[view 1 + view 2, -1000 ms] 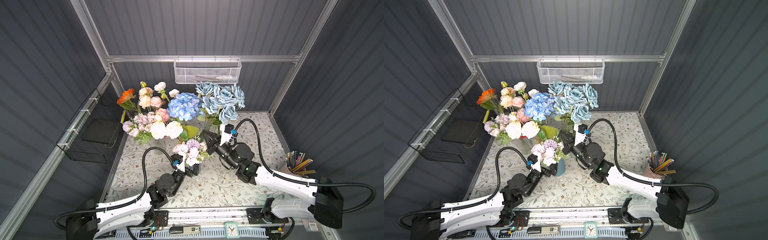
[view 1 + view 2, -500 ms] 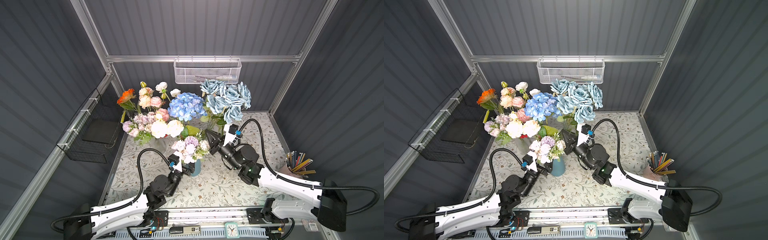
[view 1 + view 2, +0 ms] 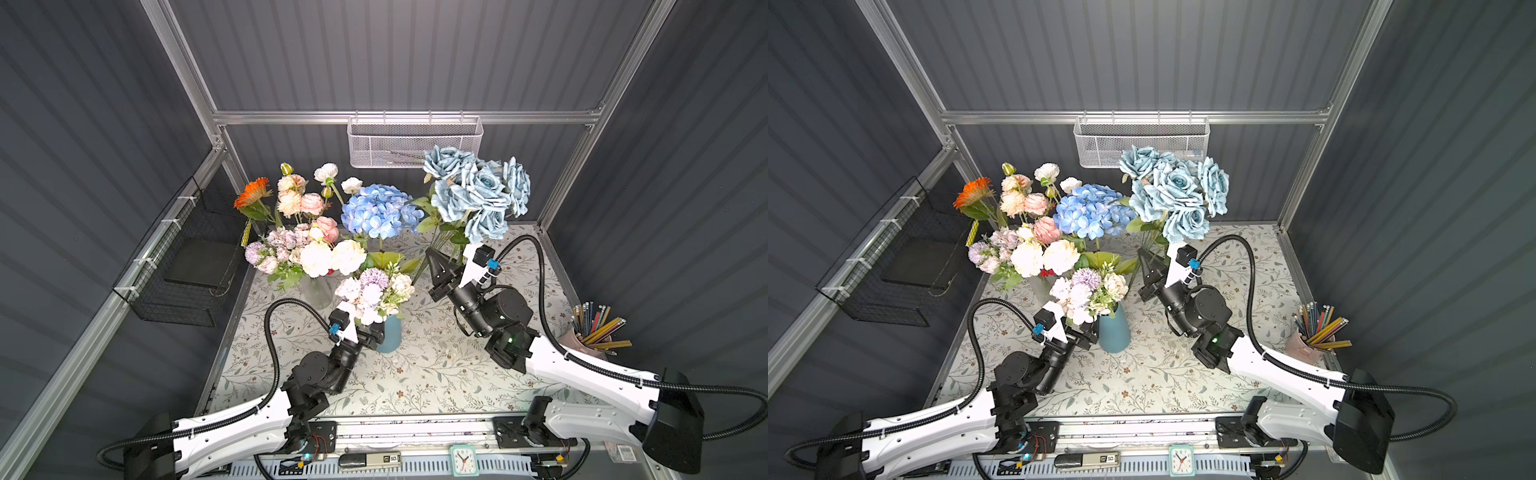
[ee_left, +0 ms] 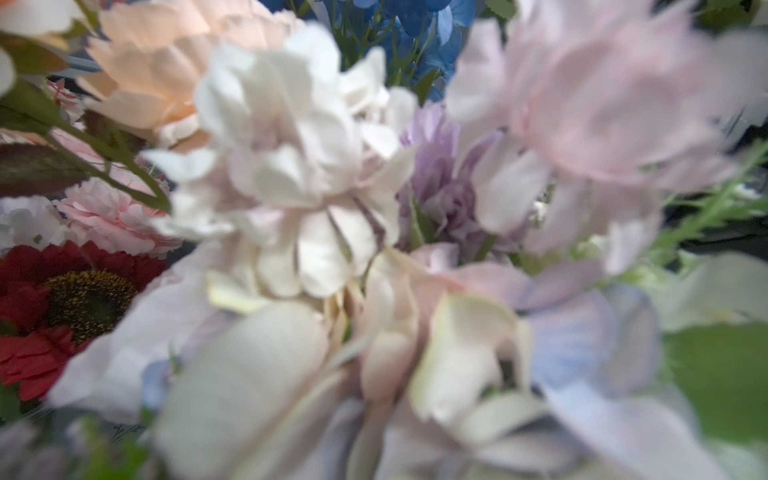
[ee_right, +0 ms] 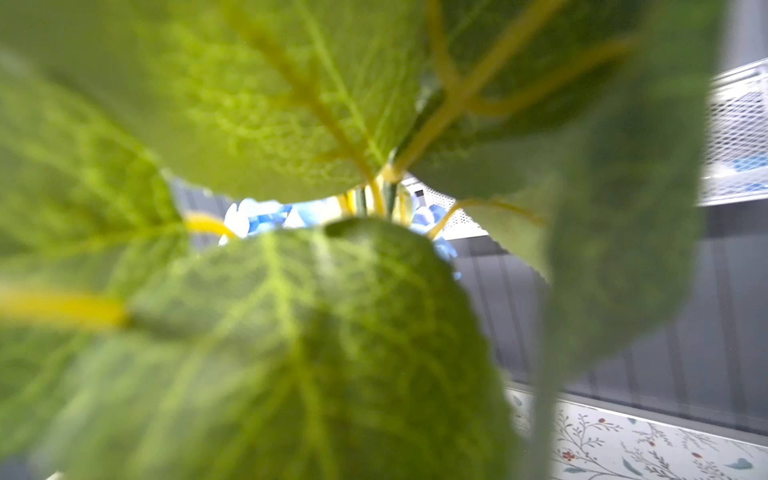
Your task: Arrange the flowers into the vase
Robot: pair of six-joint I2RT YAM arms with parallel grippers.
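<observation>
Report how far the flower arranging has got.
Done: a pastel bunch stands in the blue vase, with the left gripper part open beside it. In hand: the right gripper is shut on the blue roses by their stems, apart from that vase. Left: seating the roses; the hydrangea and mixed bouquet stand behind.

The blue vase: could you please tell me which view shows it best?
A top view shows the blue vase best: most of its body is clear below the pastel bunch. Both top views have it. The left wrist view shows only blurred petals, the right wrist view mostly leaves.
</observation>
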